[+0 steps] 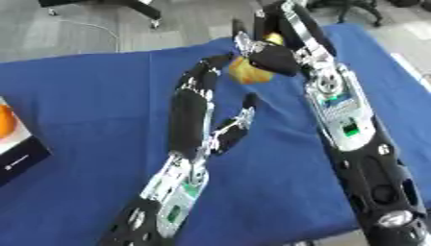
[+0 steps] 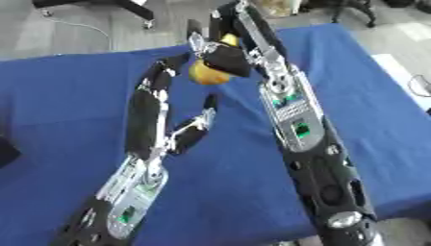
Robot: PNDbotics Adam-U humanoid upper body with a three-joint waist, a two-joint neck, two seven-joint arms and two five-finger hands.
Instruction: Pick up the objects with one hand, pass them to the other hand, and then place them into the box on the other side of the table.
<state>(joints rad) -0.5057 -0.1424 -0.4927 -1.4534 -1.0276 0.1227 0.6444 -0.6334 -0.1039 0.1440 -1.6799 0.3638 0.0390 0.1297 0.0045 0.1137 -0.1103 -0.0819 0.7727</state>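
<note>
Two black-and-silver robot arms over a blue-covered worktop [image 1: 76, 96], seen from above, meeting near its far middle. Right hand [image 1: 273, 60] curled around a yellow-orange fruit [image 1: 247, 71], held above the cloth rather than resting on it. Left hand [image 1: 202, 79] raised just beside the fruit, fingers [image 1: 217, 61] bent and reaching toward its near side, thumb spread well apart lower down; contact with the fruit impossible to confirm. Hard to say what kind of fruit: rounded, yellow with an orange blush.

At the left edge of the left eye view, a box [image 1: 21, 156] with a dark side and white rim, something orange [image 1: 5, 122] already sitting inside. Box well apart from both hands, on the robot's left side of the worktop.

Judged stage: pick-up apparently done, handover from right hand to left just starting. Left to do, by this reading: closing the left fingers around the fruit, releasing the right hand's hold, carrying the fruit across to the box and setting it in. The orange thing in the box hints at one object perhaps delivered already, though not certain. No other loose objects visible on the cloth.
</note>
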